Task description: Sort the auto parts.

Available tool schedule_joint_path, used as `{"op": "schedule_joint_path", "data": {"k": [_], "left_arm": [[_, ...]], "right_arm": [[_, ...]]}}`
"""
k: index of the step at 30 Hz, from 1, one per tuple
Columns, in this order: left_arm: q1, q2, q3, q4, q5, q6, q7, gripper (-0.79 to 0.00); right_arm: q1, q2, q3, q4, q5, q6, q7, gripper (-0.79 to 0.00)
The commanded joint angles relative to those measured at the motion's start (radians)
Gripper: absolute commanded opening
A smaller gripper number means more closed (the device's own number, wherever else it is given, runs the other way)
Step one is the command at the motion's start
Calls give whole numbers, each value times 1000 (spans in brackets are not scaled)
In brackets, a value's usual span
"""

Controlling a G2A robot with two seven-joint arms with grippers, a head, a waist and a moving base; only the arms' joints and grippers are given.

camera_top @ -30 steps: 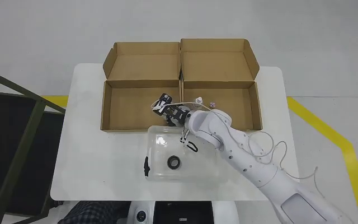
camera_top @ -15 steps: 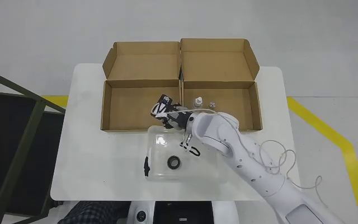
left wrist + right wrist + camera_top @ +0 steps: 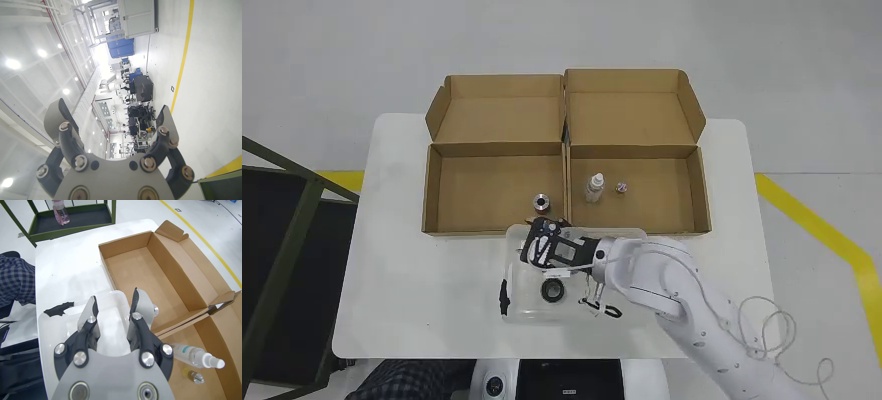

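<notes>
**Sorting close to finished: one ring left in the tray**

The right claw point(image 3: 114, 302) hangs spread and empty over the clear plastic tray point(image 3: 522, 270), above the tray corner nearest the two cardboard boxes. The left claw point(image 3: 113, 110) is also spread and holds nothing. It points out into the room, well apart from the work.

A black ring point(image 3: 554, 290) lies flat on the tray floor with its hole facing up, so it has no long axis to line up with. It sits near the middle of the tray, just beside the right arm's wrist. A strip of black tape point(image 3: 56, 310) sits on the tray's rim and looks like no part to be sorted.

Beyond the tray, the two boxes stand side by side on the white tabletop point(image 3: 442, 290).
- **The bottle box** point(image 3: 672, 200) holds a spray bottle point(image 3: 191, 354) standing upright. Its long axis runs up and down, and the nozzle points up. Near it is a small metal cylinder point(image 3: 195, 378), too small to tell which way it lies.
- **The second box** point(image 3: 151, 275) holds one round metal part point(image 3: 540, 202) in the corner nearest the tray and the bottle box. It appears to stand on end.

By my reading, three pieces are already sorted and only the ring is left to pick up.
</notes>
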Motion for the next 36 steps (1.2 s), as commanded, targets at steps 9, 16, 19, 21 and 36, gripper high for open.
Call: {"op": "schedule_joint_path", "data": {"k": [9,16,19,21,36], "left_arm": [[0,0,0,0,0,0,0,0],[0,0,0,0,0,0,0,0],[0,0,0,0,0,0,0,0],[0,0,0,0,0,0,0,0],[0,0,0,0,0,0,0,0]], "right_arm": [[-142,42,72,-87,-90,-147,-33,-425],[-208,64,113,-82,-112,-227,-41,-422],[-230,72,123,-78,-126,-247,-42,-416],[-240,76,125,-71,-134,-258,-43,-413],[-221,85,71,2,-189,-283,-55,-332]]}}
